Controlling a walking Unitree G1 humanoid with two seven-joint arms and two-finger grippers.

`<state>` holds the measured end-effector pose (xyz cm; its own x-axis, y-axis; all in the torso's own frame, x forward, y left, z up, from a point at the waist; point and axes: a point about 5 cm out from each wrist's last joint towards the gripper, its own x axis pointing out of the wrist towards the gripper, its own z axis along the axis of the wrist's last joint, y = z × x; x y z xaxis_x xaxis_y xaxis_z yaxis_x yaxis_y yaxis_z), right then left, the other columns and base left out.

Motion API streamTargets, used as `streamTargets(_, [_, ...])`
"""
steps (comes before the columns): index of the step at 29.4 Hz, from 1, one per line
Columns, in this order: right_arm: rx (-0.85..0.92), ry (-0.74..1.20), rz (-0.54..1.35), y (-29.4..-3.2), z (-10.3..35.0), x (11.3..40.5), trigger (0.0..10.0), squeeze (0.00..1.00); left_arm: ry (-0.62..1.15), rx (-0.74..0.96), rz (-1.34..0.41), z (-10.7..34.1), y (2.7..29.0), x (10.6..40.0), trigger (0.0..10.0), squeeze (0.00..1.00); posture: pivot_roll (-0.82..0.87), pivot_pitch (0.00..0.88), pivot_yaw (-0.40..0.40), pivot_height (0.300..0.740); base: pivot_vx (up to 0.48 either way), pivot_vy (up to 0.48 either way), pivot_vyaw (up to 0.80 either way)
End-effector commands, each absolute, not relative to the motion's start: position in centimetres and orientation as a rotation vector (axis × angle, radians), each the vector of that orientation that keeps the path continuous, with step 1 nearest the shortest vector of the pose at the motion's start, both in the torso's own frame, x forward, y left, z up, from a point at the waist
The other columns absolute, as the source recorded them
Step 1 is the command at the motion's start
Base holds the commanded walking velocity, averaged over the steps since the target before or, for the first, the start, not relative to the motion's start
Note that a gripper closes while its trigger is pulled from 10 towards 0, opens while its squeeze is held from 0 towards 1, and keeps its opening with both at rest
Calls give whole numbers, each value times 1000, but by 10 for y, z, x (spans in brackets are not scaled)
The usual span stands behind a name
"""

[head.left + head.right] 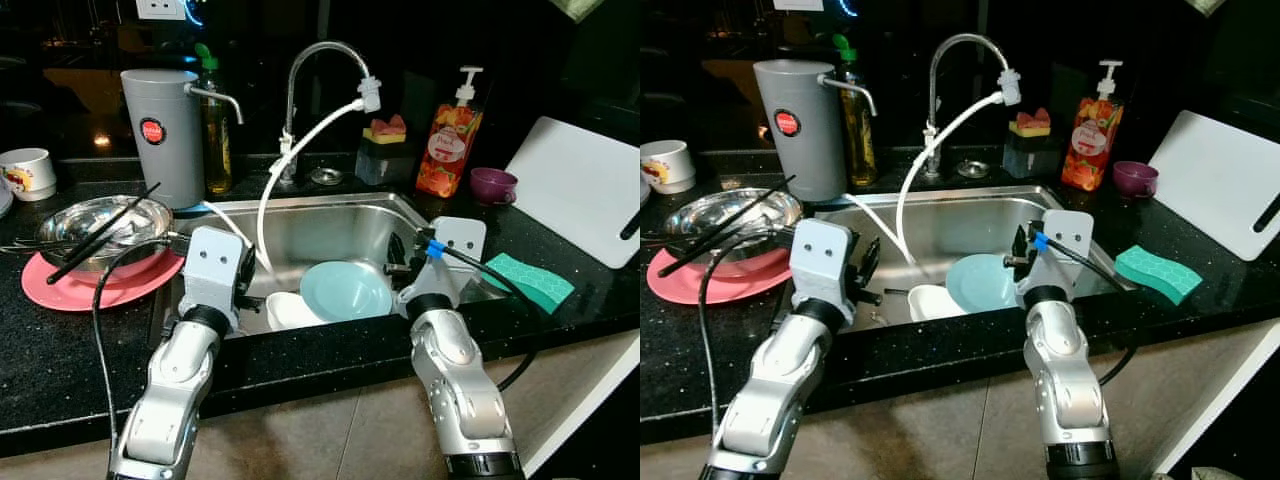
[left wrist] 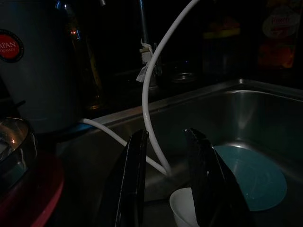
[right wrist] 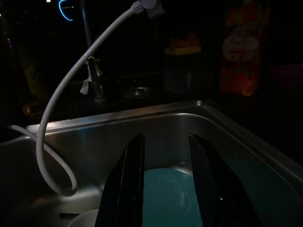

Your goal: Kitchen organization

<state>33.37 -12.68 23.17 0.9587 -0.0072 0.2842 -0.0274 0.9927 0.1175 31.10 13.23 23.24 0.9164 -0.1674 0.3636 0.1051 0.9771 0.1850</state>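
The robot is standing in front of the sink, which is sitting in the middle of the picture. Both arms are reaching over its front edge.

The left gripper is hanging over the left side of the sink. Its two black fingers are spread apart and are holding nothing. Between them, lower down, a small white bowl is lying on the sink floor. The right gripper is hanging over the right side. Its fingers are spread apart too, with nothing in them. Right under them a light blue plate is leaning on the bottom of the sink, just beside the white bowl and seeming to touch it.

A white hose is running down from the tap at the top middle and curling into the sink near the left gripper.

What could go wrong? The plate is looking smooth and maybe wet, so it could be slipping out of thin fingers and banging down on the bowl. The plate is lying low and nearly flat, so the fingers may be scraping the metal before getting under its rim. The left gripper could be catching the hose and tugging it. At the left of the picture a metal bowl with black chopsticks is sitting on a pink plate. A swinging left arm could be knocking those over.
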Motion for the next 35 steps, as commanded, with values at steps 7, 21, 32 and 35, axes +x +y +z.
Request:
streamTargets(7, [124,-294,5,-128,231,334,10000,0,-394,167,-147,233,131,311,10000,0,141,59,-59,740,0,0,0])
streamTargets(21, [121,-295,7,-129,232,333,10000,0,-393,160,-147,232,128,310,10000,0,143,61,-67,740,0,0,0])
streamTargets(32, [123,-291,17,-125,232,333,10000,0,-391,161,-140,232,131,309,10000,0,134,68,-71,740,0,0,0])
streamTargets(35, [121,-291,11,-128,231,333,10000,0,-390,159,-142,231,129,308,10000,0,135,71,-70,740,0,0,0])
